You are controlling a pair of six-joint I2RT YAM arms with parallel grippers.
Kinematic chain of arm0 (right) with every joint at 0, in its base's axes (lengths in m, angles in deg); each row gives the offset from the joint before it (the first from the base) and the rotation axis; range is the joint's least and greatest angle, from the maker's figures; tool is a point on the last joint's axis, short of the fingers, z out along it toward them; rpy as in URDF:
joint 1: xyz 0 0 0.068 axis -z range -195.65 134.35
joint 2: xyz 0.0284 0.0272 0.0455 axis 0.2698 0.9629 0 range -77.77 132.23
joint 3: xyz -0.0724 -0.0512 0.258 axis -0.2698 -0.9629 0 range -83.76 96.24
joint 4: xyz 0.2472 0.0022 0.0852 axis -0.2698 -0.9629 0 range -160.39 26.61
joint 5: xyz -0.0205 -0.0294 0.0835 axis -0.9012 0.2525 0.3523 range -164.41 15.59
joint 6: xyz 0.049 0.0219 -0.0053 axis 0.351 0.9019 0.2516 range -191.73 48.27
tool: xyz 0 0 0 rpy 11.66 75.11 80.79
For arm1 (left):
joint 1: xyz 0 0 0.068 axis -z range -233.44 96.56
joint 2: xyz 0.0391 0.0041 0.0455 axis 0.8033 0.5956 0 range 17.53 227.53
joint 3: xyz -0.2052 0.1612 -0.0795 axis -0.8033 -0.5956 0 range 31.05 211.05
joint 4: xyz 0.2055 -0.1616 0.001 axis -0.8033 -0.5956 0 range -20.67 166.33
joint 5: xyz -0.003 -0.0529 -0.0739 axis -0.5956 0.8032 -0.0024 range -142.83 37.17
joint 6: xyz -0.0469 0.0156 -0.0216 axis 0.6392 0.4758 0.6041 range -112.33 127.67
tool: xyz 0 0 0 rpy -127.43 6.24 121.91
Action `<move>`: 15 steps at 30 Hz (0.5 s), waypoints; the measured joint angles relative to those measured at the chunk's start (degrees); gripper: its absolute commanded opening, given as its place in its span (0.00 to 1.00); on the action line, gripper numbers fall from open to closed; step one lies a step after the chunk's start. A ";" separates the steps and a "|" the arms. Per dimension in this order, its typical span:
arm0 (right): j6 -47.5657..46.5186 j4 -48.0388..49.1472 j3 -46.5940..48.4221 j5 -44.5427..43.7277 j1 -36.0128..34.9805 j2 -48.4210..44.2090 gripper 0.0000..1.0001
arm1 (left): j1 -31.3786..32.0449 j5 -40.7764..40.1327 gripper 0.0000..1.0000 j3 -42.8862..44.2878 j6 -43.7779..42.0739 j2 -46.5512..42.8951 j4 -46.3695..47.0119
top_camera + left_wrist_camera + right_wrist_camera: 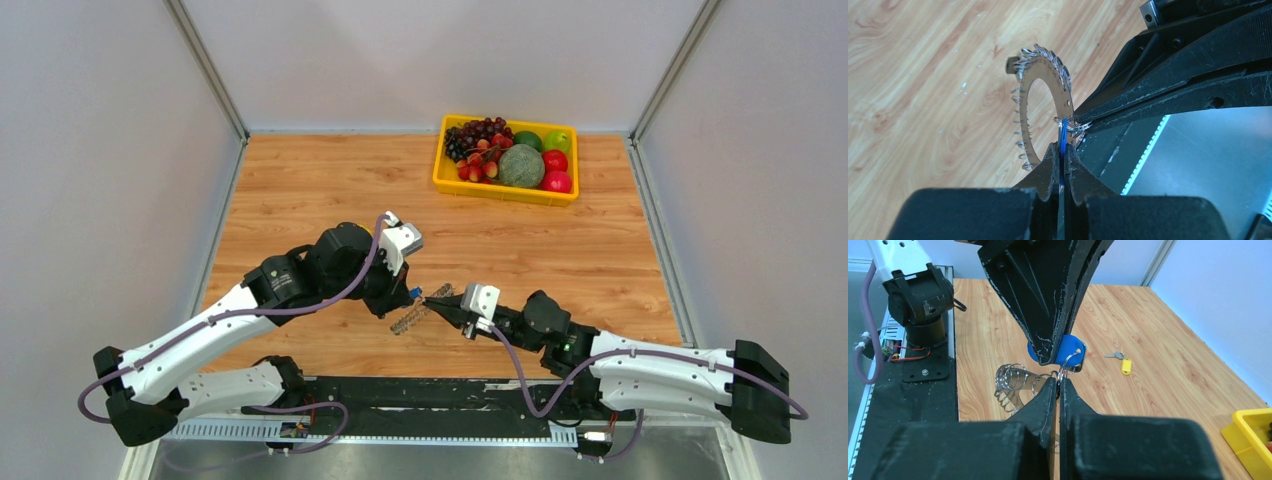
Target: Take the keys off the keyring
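The keyring [1044,80], a flat dark grey ring fringed with silvery loops, is held up off the table between both grippers; it also shows in the top view [409,319] and the right wrist view [1013,382]. My left gripper [1062,148] is shut on the blue head of a key [1064,134] that hangs from a loop on the ring's rim. My right gripper [1058,382] is shut on the ring's rim at the loops right beside that blue key [1068,350]. A loose yellow-headed key [1125,365] lies on the table beyond.
A yellow basket [438,172] of fruit stands at the back right of the wooden table [300,190]; its corner shows in the right wrist view [1248,440]. The left arm's base [920,300] and a black mounting plate [430,395] are at the near edge.
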State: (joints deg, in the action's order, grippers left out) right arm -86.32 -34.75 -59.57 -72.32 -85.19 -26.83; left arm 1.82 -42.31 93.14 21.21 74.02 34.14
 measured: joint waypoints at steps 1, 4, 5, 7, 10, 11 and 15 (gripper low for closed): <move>-0.33 0.04 -0.48 0.28 0.00 -0.61 0.00 | 0.00 0.61 0.00 0.02 0.59 0.26 0.04; -1.55 1.18 -2.27 1.29 0.00 -2.97 0.00 | 0.00 2.36 0.00 0.00 2.29 0.61 0.72; -1.84 1.55 -2.78 1.46 0.00 -3.78 0.00 | 0.00 2.82 0.00 -0.02 2.91 0.66 1.14; -2.25 2.34 -3.78 1.60 -0.02 -5.73 0.00 | -0.04 3.43 0.00 -0.17 3.80 0.79 1.90; -2.47 3.08 -4.98 1.88 0.00 -8.50 0.00 | -0.52 4.39 0.00 -0.85 4.70 1.40 2.75; -2.49 3.37 -5.20 1.84 0.00 -9.11 0.00 | -0.70 5.09 0.00 -1.22 5.07 1.70 3.02; -2.47 3.34 -5.97 1.79 0.00 -10.62 0.00 | -0.90 6.73 0.00 -2.25 5.75 2.91 4.31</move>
State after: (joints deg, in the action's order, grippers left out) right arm -88.79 -31.40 -65.54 -70.53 -85.19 -37.45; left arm 0.93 -35.58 90.89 26.96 76.93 38.45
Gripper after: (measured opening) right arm 0.008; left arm 0.017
